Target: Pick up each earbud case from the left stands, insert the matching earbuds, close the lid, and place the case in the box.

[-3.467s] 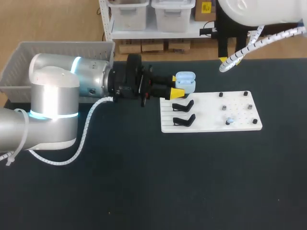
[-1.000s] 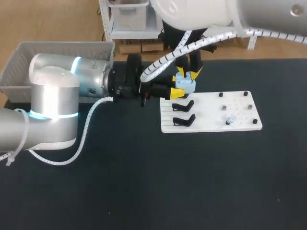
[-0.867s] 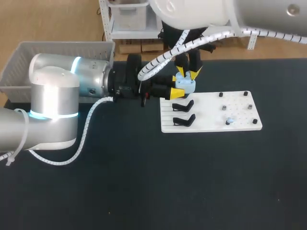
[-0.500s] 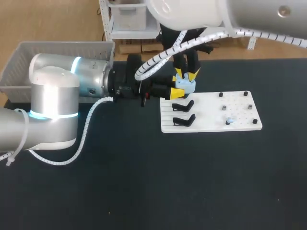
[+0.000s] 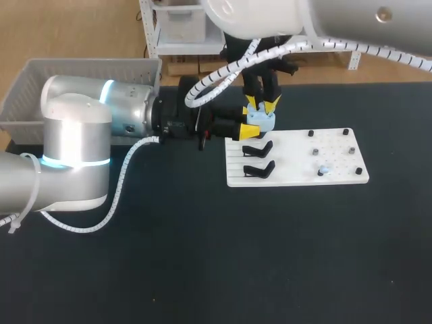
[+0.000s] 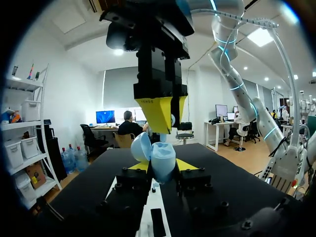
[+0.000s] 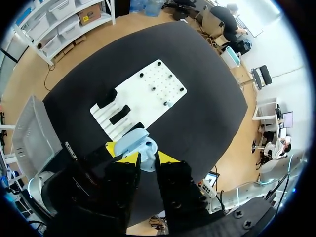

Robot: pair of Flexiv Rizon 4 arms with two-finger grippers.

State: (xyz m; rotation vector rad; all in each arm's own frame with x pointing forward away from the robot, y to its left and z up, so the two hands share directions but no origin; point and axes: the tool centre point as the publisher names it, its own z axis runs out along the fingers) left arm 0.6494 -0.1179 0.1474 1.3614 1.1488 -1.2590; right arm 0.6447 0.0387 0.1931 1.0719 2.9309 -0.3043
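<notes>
We start with the black table [image 5: 202, 270], which carries everything; our left arm [image 5: 74, 135] lies across its far-left part, and our right arm [image 5: 324, 20] comes down from above. The grey box [image 5: 40, 81] sits at the table's far-left corner, behind the left arm. The white board [image 5: 297, 177] lies right of the middle, with 2 black stands [image 5: 258, 148] bare at its left end and small pegs on its right half.

The left gripper [image 5: 246, 123] is pinched on the pale blue earbud case [image 5: 262, 121], 1 yellow tip at each flank of the body (the left wrist view shows this best); the case hangs well above the board's far-left corner with its lid up. The right gripper [image 5: 262, 106] hovers directly over the open case, close to its lid; it pinches something small, most likely an earbud. 1 pale blue earbud [image 5: 323, 170] rests among the pegs.

We judge the case light, rigid and smooth-shelled, so likely to slip or twist under a downward push. The hinged lid looks like its weakest part. The hold belongs on the body's flanks, below the seam, leaving the lid free to swing shut.
</notes>
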